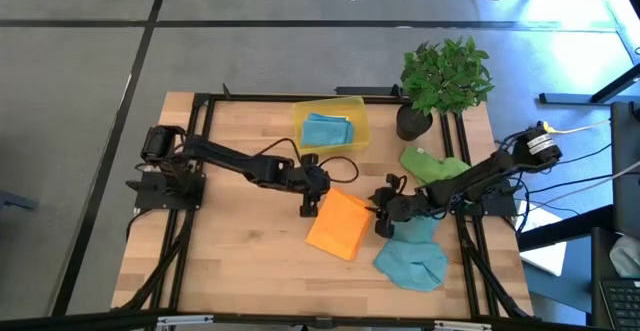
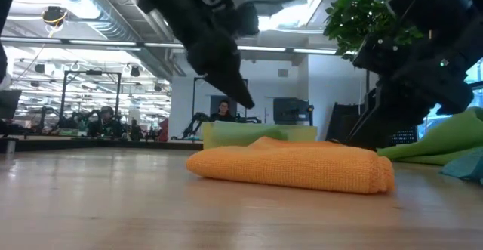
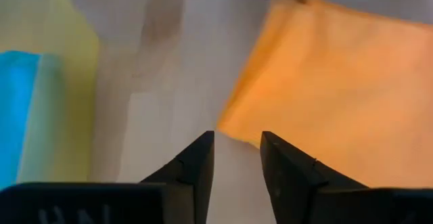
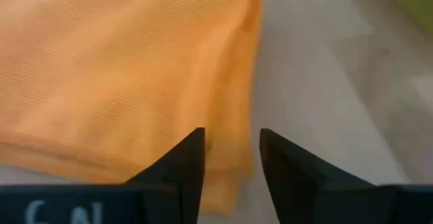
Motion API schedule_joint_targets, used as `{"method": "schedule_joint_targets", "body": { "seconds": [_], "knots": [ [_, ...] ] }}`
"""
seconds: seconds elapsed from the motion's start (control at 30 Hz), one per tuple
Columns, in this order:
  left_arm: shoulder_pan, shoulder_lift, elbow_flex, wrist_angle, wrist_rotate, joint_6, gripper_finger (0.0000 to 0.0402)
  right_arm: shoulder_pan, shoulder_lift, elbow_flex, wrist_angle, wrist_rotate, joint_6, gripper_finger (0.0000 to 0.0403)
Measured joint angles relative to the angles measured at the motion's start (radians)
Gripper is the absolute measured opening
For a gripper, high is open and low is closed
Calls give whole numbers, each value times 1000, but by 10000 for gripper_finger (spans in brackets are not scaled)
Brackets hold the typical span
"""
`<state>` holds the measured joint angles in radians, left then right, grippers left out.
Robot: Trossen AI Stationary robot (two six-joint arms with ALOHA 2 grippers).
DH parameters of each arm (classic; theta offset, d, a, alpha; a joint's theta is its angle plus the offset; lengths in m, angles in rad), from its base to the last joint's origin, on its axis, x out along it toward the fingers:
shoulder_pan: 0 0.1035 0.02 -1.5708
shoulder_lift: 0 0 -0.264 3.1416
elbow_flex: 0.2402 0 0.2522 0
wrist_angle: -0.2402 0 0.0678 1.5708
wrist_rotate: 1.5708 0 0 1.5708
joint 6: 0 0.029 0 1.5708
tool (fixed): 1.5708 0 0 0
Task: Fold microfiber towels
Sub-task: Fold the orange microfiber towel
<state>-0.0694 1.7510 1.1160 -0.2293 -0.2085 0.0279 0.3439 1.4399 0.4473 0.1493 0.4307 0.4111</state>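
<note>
My jaws stand slightly apart, empty: left gripper [image 1: 310,208] at the orange towel's [image 1: 340,224] ten o'clock, right gripper [image 1: 384,221] at three.

The left gripper [image 3: 237,153] is hovering over bare wooden table [image 3: 162,68], its two dark fingers [image 3: 196,166] parted by a narrow gap with nothing between them. A folded orange towel [image 3: 331,88] is lying from about twelve to four o'clock of the fingertips, its nearest corner sitting just beside them. Toward nine and ten o'clock a translucent yellow bin [image 3: 64,55] is showing, with a teal-blue towel [image 3: 17,109] resting inside it.
</note>
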Motion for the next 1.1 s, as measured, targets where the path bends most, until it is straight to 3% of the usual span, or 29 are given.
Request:
{"method": "schedule_joint_targets", "body": {
  "seconds": [0.2,0.33,0.43,0.53,0.67,0.9,1.1],
  "knots": [
    [-118,-37,0,-27,17,56,107,17,-137,0,-70,1,-27,164],
    [-212,-35,0,-59,20,71,106,85,-147,1,105,-101,-165,167],
    [-270,-15,-1,-75,8,61,106,135,-94,3,264,-184,-245,169],
    [-314,-6,2,-51,-30,44,106,166,-25,14,350,-199,-263,180],
    [-338,-2,0,-65,-56,-30,114,180,64,60,352,-197,-265,209],
    [-336,26,1,-62,-62,-25,147,184,190,181,340,-198,-312,271],
    [-337,84,0,-7,-70,-41,164,211,280,266,294,-197,-390,288]
  ]
}}
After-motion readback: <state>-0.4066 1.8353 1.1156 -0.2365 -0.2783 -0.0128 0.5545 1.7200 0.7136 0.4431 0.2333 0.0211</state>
